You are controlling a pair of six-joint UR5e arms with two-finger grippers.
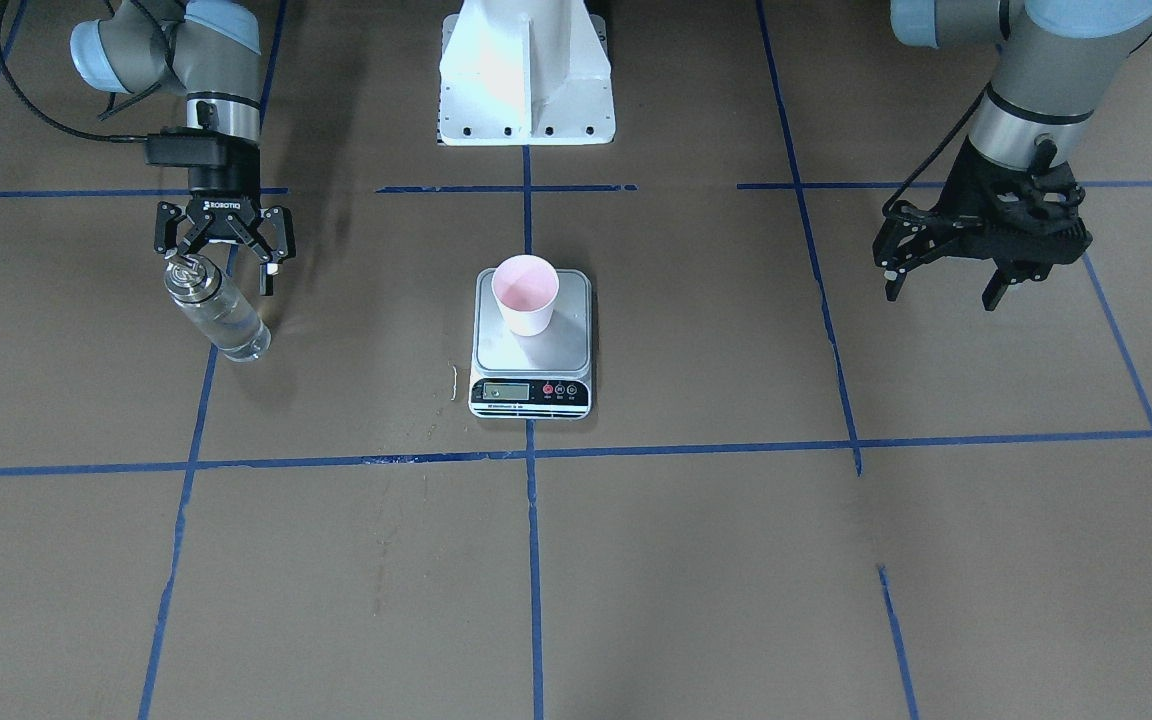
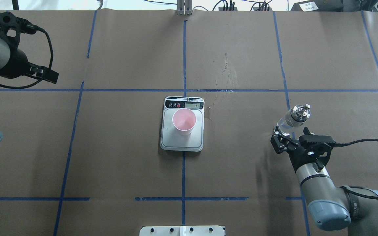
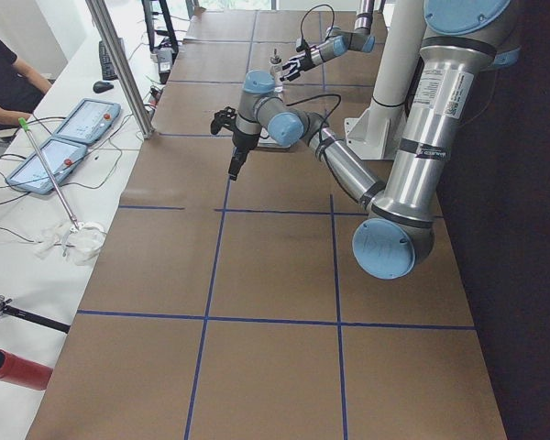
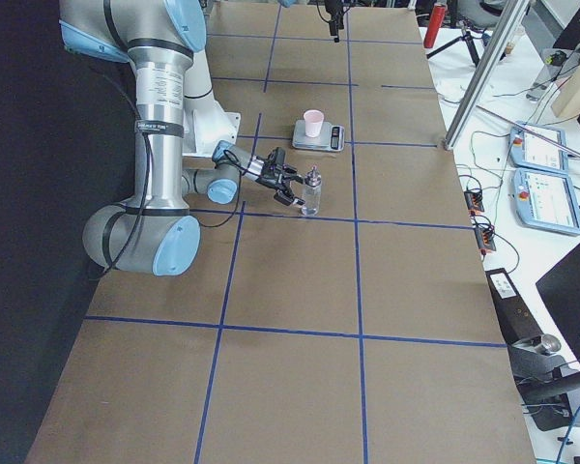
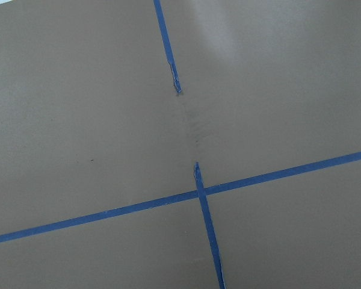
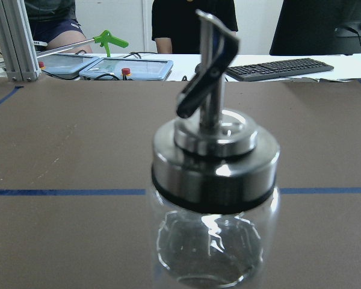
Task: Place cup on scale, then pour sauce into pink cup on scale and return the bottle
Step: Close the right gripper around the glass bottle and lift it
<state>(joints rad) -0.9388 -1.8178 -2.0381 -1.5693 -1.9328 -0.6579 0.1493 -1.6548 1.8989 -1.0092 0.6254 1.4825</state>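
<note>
The pink cup [image 1: 526, 292] stands upright on the silver scale [image 1: 576, 345], toward its back half; it also shows in the overhead view [image 2: 183, 122]. The clear glass bottle [image 1: 217, 312] with its silver spout cap stands upright on the table on my right side, holding clear sauce [image 6: 210, 247]. My right gripper [image 1: 222, 262] is open, level with the bottle's upper part and right behind it [image 2: 290, 121]. I cannot tell whether the fingers touch the glass. My left gripper [image 1: 944, 288] hangs open and empty, far from the scale.
Blue tape lines grid the brown table. The white robot base [image 1: 526, 75] stands behind the scale. A small wet smear [image 2: 225, 70] lies beyond the scale. Operators, tablets [image 4: 546, 179] and a keyboard sit off the table's far edge.
</note>
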